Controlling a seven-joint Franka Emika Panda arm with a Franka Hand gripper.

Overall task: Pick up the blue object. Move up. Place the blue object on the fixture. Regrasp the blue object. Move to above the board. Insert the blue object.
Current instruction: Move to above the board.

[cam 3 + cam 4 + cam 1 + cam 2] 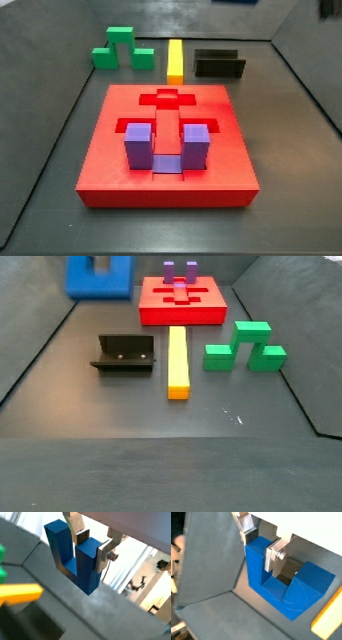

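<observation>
My gripper [93, 547] is shut on one prong of the dark blue U-shaped object [83, 568], with the silver fingers [105, 558] on either side of that prong. Both wrist views show this grasp [261, 547], and the blue object [281, 587] hangs above the grey floor. In a side view the blue object [100, 282] sits high at the far left, off the floor, and the gripper itself is out of frame. The black fixture [124, 354] [221, 66] stands empty. The red board [120, 170] [154, 311] lies on the floor.
A purple U-shaped block [160, 145] [179, 270] sits in a board recess. A yellow bar [177, 58] [177, 361] lies beside the fixture, and it shows in both wrist views [20, 592] [328, 617]. A green stepped block [122, 50] [243, 346] stands beyond the bar. Grey walls ring the floor.
</observation>
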